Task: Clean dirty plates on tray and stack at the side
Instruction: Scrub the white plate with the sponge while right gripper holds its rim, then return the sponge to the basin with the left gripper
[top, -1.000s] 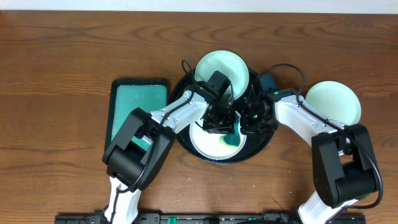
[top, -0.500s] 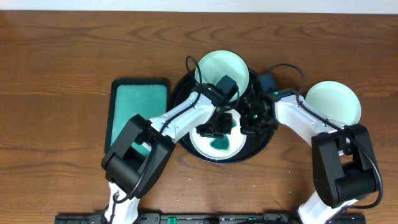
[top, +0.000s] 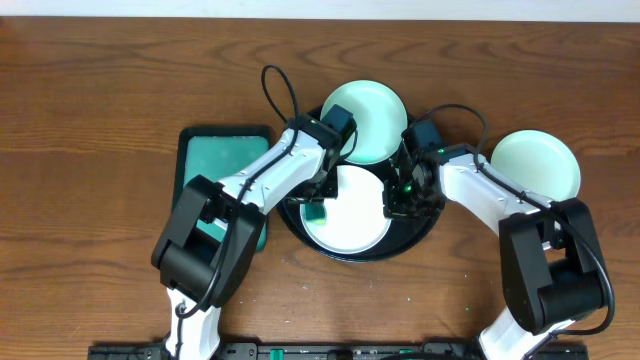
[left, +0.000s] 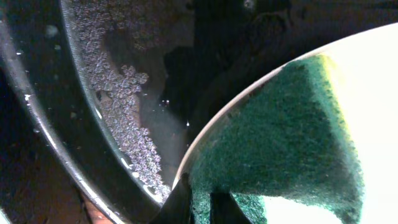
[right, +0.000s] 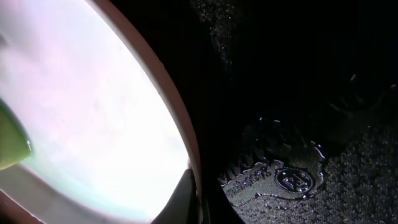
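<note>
Left arm has swung off the middle of the front plate (top: 355, 215) since half a second ago. The sponge (left: 280, 143) was mid-plate and is now at the plate's left rim, on the left side of the round black tray (top: 425, 228). Right arm hasn't shifted.

State now:
- left pincer (top: 318, 200): pinching the green sponge, which overlaps the plate's edge. Wet tray floor with suds just beyond it.
- right pincer (top: 398, 200): on the front plate's right rim, right of tray centre. The wrist view shows the inner finger on the plate side, but the outer one is lost in the black tray. Probably clamped on the rim, holding the plate steady.
- front plate: flat in the near half of the tray, face reads plain white from overhead.
- rear plate (top: 370, 120): at the tray's far edge, overlapping the rim, untouched by either pincer.
- third plate (top: 535, 165): off the tray to its right, alone on the bench (top: 100, 100).
- teal tray (top: 222, 165): left of the black tray.

Step, my read: end of a wipe stroke on the front plate, roughly mid-task.

Next move needs the sponge lifted clear of the rim so it doesn't drag the plate. Right pincer should keep its bite, raise the plate over the tray's raised rim, then set it on the third plate. Glossy and wet, so expect slip.
</note>
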